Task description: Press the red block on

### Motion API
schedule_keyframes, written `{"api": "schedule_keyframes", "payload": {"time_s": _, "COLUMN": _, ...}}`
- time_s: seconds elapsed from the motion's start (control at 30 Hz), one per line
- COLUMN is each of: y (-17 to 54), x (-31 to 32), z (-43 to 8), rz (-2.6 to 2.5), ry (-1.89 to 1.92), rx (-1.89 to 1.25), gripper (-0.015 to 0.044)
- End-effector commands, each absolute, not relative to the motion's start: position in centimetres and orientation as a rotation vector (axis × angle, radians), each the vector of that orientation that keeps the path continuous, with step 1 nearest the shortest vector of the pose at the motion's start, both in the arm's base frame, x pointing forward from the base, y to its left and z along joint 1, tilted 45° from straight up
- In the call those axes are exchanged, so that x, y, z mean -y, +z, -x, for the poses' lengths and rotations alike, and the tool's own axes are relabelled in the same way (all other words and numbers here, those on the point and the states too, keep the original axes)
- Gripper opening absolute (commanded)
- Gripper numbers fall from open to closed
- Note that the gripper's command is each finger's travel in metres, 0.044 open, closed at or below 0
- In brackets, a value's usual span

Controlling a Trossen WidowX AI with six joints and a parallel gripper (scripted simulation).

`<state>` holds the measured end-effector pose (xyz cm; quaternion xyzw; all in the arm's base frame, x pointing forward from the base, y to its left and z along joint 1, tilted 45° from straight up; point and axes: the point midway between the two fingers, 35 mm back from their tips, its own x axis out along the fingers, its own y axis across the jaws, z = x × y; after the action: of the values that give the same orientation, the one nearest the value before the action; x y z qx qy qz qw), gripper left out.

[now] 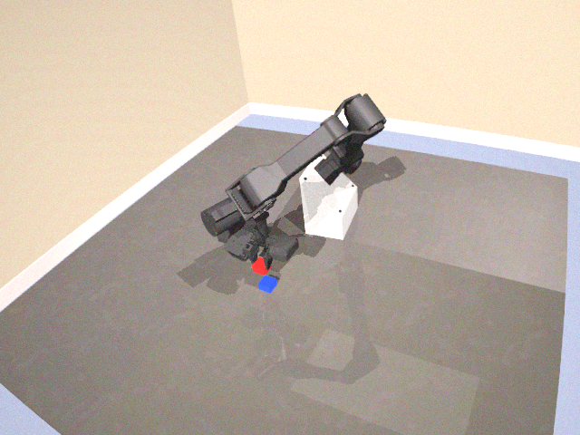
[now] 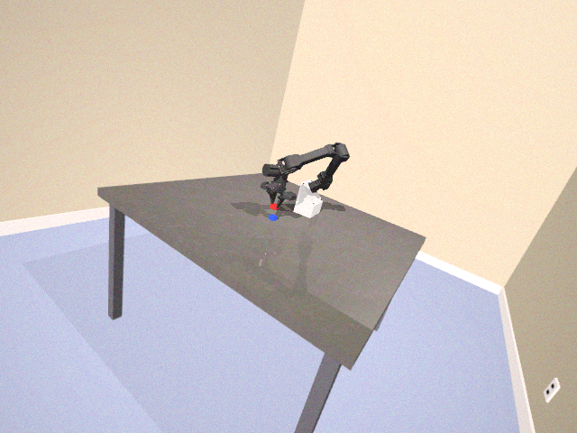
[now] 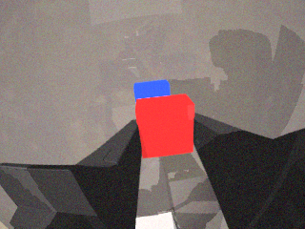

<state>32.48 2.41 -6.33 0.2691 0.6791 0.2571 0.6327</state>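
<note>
Red block (image 1: 261,266) (image 2: 273,207) (image 3: 166,126), pinched btwn the two dark fingers of the gripper (image 1: 261,264) (image 2: 275,205) (image 3: 166,125), w/ a finger on either side in the wrist view. Blue block (image 1: 267,284) (image 2: 272,217) (image 3: 152,90) lies on the dark grey table (image 1: 140,337) (image 2: 209,224) (image 3: 48,72), near the red one; a narrow strip of tabletop shows btwn the two in the top & ext. views. In the wrist view the red block overlaps the near edge of the blue, so its studs, if any, can't be seen. Blocks are not joined; exact ht. of the red block above the tabletop can't be told. Black arm (image 1: 304,151) (image 2: 309,157) arches over fr. beside a white angular box (image 1: 330,213) (image 2: 307,205) (image 3: 154,221), w/ its gripper pointing down.
</note>
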Motion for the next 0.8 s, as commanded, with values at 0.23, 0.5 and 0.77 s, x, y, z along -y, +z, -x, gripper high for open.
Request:
{"api": "schedule_keyframes", "payload": {"time_s": 0.23, "y": -7.7, "x": -4.2, "z": -32.1, "rz": -0.613, "ry": 0.602, "rx": -1.556, "gripper": 0.0000}}
{"api": "schedule_keyframes", "payload": {"time_s": 0.5, "y": -8.4, "x": -4.9, "z": -32.0, "rz": -0.614, "ry": 0.602, "rx": -1.556, "gripper": 0.0000}}
{"api": "schedule_keyframes", "payload": {"time_s": 0.77, "y": -8.8, "x": -5.3, "z": -32.0, "rz": -0.614, "ry": 0.603, "rx": -1.556, "gripper": 0.0000}}
